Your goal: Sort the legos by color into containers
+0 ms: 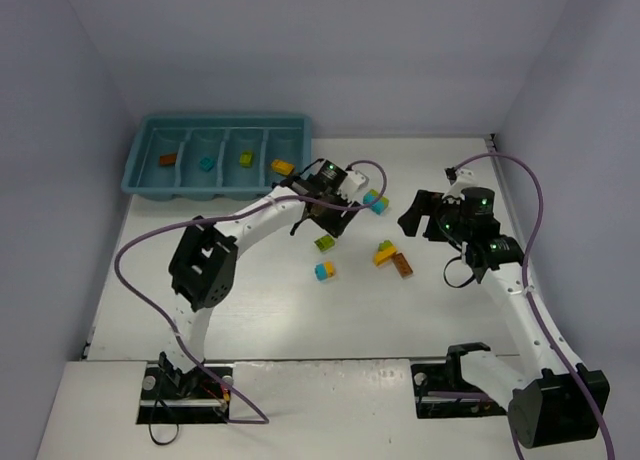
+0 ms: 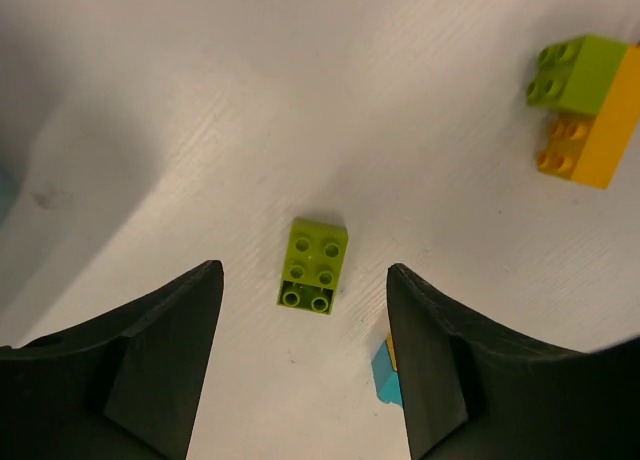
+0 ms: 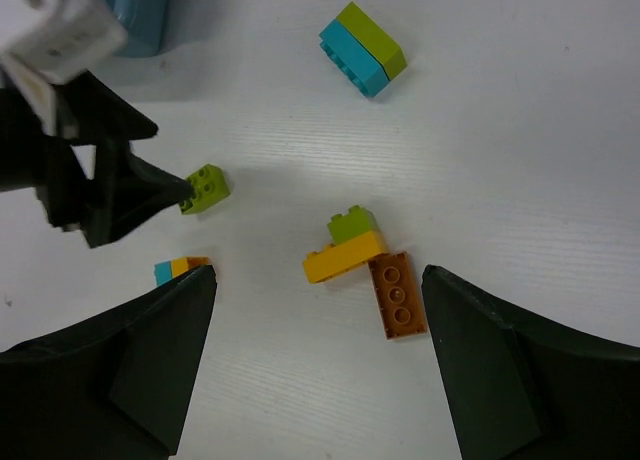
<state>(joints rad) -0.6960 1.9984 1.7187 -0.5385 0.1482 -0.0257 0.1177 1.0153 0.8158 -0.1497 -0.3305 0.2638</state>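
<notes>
The teal tray (image 1: 140,150) at the back left has a brown-orange, a teal, a lime and a yellow lego in its four compartments. A loose lime lego (image 1: 325,243) lies on the table, seen from the left wrist (image 2: 314,265) just ahead of my open, empty left gripper (image 2: 300,315), which hovers over it (image 1: 320,223). A yellow lego with a green one on top (image 3: 345,257) and a brown-orange lego (image 3: 398,294) lie between the fingers of my open, empty right gripper (image 3: 315,280), which hangs above them (image 1: 418,216).
A teal-and-green lego pair (image 1: 376,200) lies right of the left gripper. A small teal-and-yellow lego (image 1: 325,270) lies in front of the lime one. The tray's corner (image 3: 140,20) and the left gripper (image 3: 120,195) show in the right wrist view.
</notes>
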